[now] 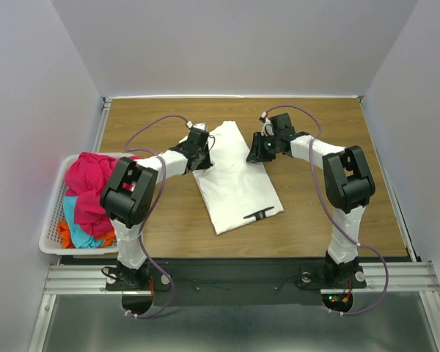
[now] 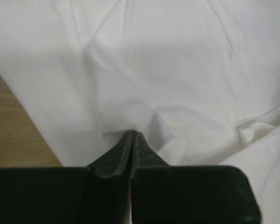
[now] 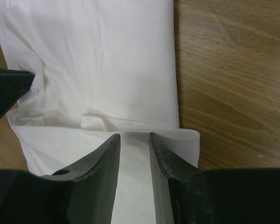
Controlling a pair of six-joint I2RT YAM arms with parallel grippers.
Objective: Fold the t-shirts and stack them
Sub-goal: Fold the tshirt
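Bare wood of the table (image 1: 352, 147) open to the right of the white t-shirt (image 1: 235, 183), also beyond it and along the near edge; left edge taken up by a white basket (image 1: 55, 202) heaped with a magenta t-shirt (image 1: 88, 180), a cyan t-shirt (image 1: 75, 220) and an orange t-shirt (image 1: 63, 235). White t-shirt folded into a long strip slanting across the middle, black mark (image 1: 258, 214) by its near end. Partway along the strip, left gripper (image 1: 202, 158) on the left edge, right gripper (image 1: 259, 152) on the right edge. From the left wrist only: fingers (image 2: 121, 154) pressed together, cloth puckered and pinched at the tips. From the right wrist only: fingers (image 3: 100, 163) a narrow way apart, a folded white corner lying in the gap, unclamped; straight folded edge against bare wood
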